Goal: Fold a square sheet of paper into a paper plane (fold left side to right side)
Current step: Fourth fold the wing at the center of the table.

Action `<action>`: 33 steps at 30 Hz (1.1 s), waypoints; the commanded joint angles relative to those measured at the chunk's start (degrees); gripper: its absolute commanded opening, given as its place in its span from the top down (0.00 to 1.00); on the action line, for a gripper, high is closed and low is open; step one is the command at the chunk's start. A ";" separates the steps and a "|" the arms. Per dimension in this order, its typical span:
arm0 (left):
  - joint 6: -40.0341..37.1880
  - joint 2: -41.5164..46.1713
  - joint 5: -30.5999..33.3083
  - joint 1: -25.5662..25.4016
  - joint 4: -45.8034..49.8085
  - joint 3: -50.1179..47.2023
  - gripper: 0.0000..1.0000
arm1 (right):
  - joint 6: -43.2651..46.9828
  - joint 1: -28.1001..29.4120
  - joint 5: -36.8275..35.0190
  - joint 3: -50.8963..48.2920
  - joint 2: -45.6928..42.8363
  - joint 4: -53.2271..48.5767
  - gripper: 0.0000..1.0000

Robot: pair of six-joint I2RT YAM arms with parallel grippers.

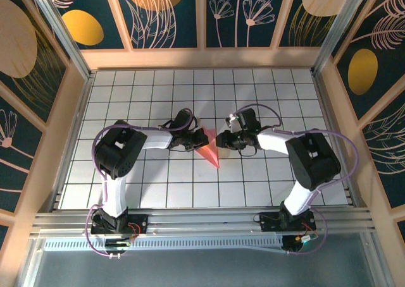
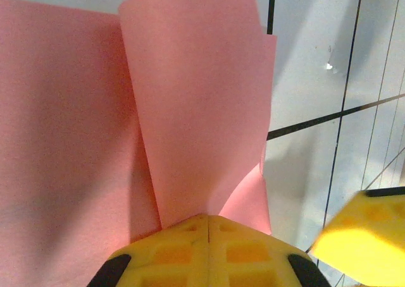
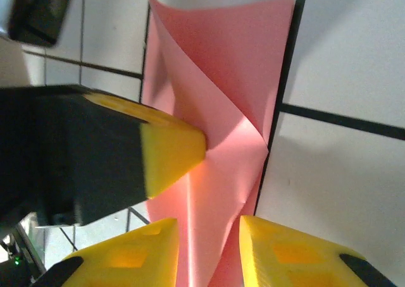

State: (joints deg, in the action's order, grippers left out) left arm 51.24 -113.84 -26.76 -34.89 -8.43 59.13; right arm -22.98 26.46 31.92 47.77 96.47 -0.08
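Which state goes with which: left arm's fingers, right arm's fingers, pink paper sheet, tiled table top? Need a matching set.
Things:
1. left arm's yellow fingers
2. right arm's yellow fingers
3. thin salmon-pink paper sheet
4. white grid-tiled table top

States:
A. flat, crossed by black lines
B. shut, pinching the paper
C. parted, paper seen in the gap
D. partly folded, one flap curling up

Pairs: 1-B, 2-C, 3-D, 4-A

Pink paper (image 2: 196,97) matt, smooth; yellow pads (image 3: 285,255) probably matt plastic.
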 commanded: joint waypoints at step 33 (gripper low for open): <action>-0.83 -1.92 4.26 -0.17 4.91 -1.67 1.00 | -5.82 6.52 10.53 -10.27 -2.35 5.51 1.00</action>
State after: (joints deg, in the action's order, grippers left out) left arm 51.24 -113.84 -26.74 -34.89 -8.43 59.13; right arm -28.71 33.52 42.09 38.48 93.34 3.68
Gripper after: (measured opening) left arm 0.044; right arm 0.047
